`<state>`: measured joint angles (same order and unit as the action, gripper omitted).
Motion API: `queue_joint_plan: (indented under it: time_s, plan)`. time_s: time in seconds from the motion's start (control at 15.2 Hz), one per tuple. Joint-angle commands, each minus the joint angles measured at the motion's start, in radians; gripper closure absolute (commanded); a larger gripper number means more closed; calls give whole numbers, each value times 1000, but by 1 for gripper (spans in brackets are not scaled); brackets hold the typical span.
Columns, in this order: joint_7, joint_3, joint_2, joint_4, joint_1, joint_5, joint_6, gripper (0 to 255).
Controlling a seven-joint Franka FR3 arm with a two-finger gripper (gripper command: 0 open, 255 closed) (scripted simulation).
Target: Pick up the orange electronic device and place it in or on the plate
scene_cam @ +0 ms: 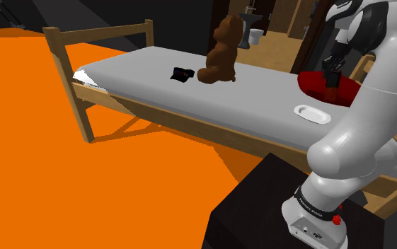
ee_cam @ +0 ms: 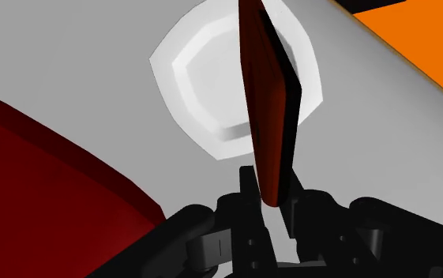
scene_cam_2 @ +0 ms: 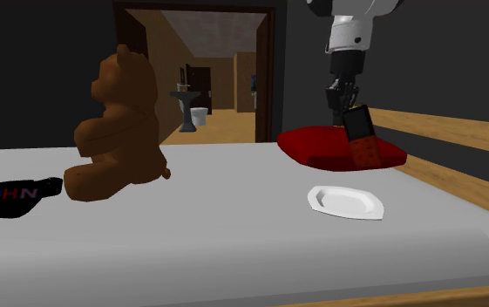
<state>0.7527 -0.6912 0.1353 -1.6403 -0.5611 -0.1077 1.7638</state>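
Indoors, claw holds device over grey bed, orange floor.

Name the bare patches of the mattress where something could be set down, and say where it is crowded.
Bare mattress lies between the teddy bear and the plate, and along the near edge in the second exterior view. It is crowded where the hand holds the device by the red cushion.
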Motion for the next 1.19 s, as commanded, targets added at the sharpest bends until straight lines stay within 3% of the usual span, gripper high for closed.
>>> queue_joint_plan:
  time_s: [0.0, 1.12]
  plan:
    - [2, 0, -1, -27, 1, 0, 26, 255]
    - [27, 8, 33, -214, 0, -30, 238, 255]
